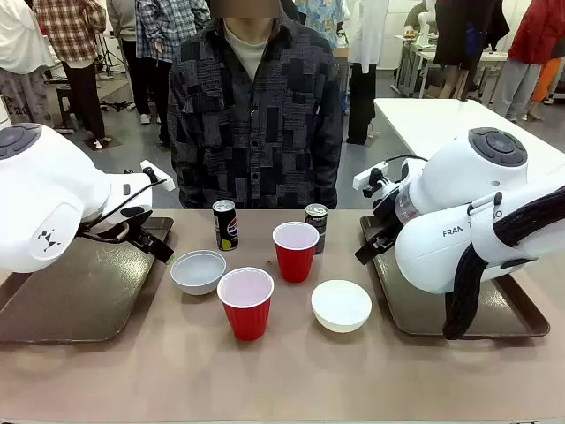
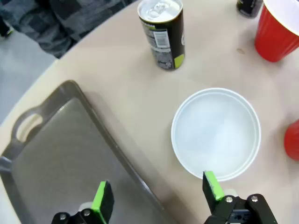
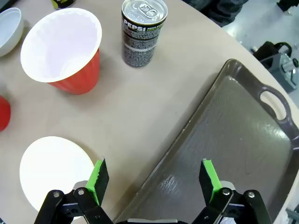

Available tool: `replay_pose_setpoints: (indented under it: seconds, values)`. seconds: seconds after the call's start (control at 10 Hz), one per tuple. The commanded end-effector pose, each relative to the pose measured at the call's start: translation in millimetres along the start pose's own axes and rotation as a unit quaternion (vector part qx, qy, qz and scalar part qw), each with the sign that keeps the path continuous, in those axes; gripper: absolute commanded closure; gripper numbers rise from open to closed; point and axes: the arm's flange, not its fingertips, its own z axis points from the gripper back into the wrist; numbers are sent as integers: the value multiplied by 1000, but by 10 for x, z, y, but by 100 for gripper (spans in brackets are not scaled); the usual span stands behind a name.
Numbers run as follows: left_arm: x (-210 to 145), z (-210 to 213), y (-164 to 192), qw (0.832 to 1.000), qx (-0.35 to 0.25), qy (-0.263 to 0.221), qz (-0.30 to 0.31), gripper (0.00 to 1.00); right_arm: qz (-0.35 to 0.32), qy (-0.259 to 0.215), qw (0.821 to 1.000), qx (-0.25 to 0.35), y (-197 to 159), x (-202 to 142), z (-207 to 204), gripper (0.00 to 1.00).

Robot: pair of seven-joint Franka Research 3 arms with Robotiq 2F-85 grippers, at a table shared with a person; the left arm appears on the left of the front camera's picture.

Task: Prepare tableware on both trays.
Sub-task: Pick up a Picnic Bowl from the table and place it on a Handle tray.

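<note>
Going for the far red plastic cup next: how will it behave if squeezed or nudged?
The far red plastic cup looks empty and thin-walled, so it is probably light and apt to flex under a firm squeeze. Its base is narrower than its rim, so a high nudge may tip it.

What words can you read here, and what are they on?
"PEPSI": on the black soda can beside the right tray.
"FRAN": on the right arm; the rest is hidden.
Small print on the other can: too small to read.
</note>
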Motion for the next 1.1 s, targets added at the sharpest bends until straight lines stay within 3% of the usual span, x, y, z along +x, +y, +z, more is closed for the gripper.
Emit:
replay_pose_setpoints:
  seconds: [0.0,1.0]
  values:
    - [0,0,0,1000,0,0,0,0,0,0,1000,0,0,0,0,0]
    - [0,0,0,1000,0,0,0,0,0,0,1000,0,0,0,0,0]
